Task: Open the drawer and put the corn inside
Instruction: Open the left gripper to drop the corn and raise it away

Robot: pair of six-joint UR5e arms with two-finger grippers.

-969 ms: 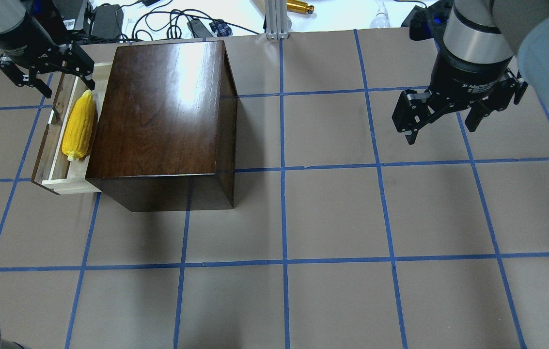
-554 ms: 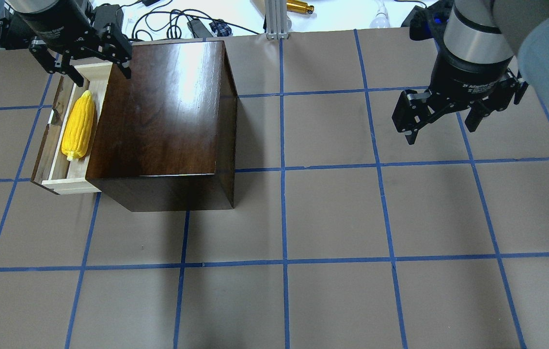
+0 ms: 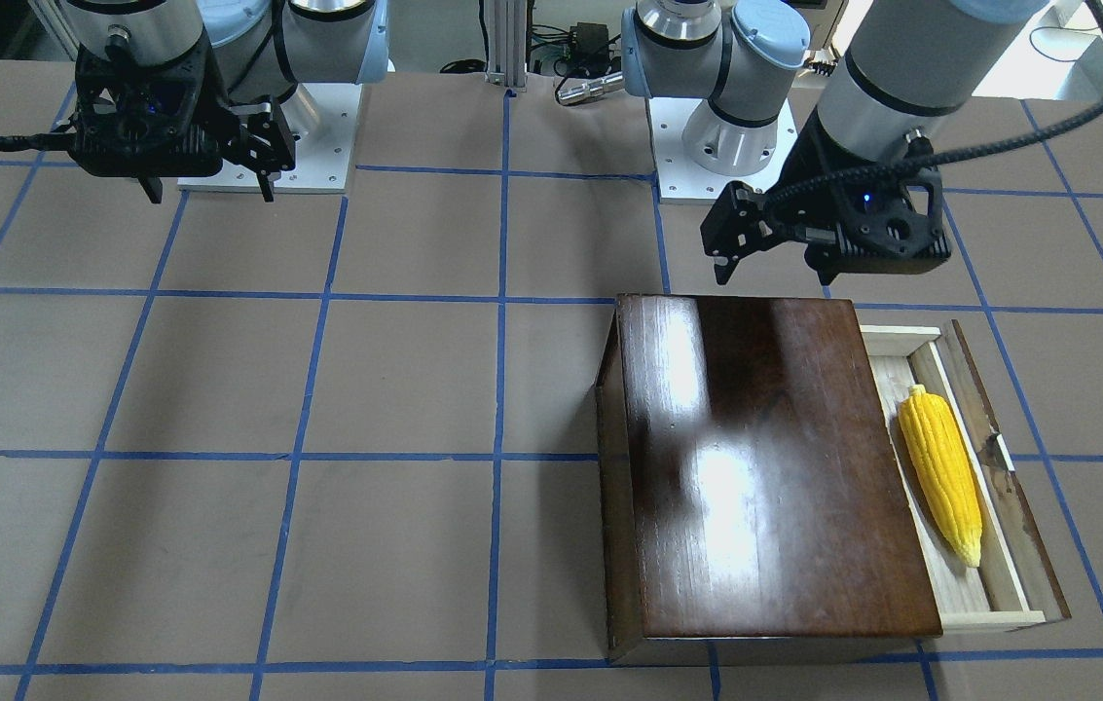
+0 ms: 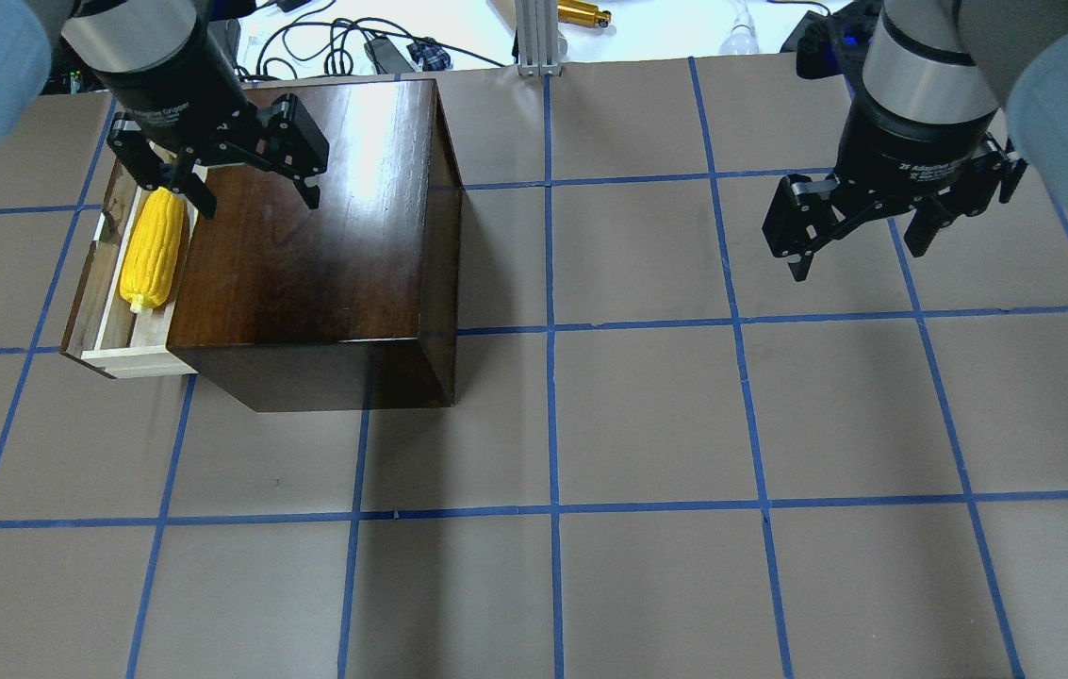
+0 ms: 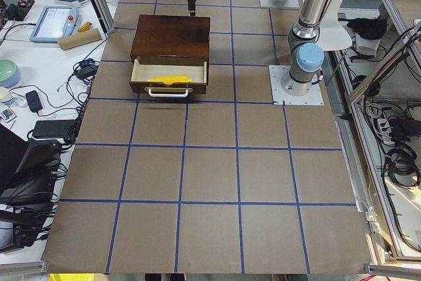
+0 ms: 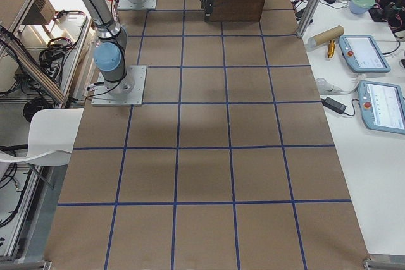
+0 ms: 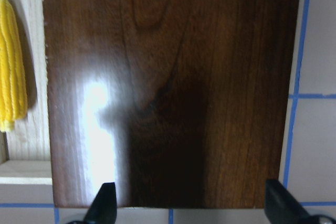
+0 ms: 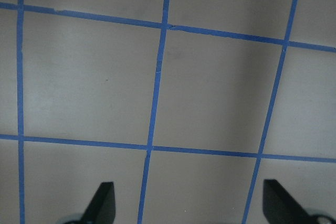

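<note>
The dark-brown box (image 4: 317, 217) stands at the table's left with its drawer (image 4: 139, 332) pulled out to the left. The yellow corn (image 4: 154, 250) lies lengthwise in the pale tray; it also shows in the front-facing view (image 3: 942, 472) and at the left edge of the left wrist view (image 7: 11, 77). My left gripper (image 4: 255, 193) is open and empty, hovering over the box's top, midway across and toward its near end. My right gripper (image 4: 859, 255) is open and empty above bare table at the far right.
Cables and a power brick (image 4: 208, 42), an aluminium post (image 4: 538, 38) and a gold cylinder (image 4: 583, 13) lie beyond the table's far edge. Blue tape lines (image 4: 552, 415) grid the brown table. The arm bases (image 3: 726, 146) sit behind the box in the front-facing view.
My left gripper has moved right, from above the open drawer to above the box's top. The corn stays in the drawer. The right arm has not moved.
</note>
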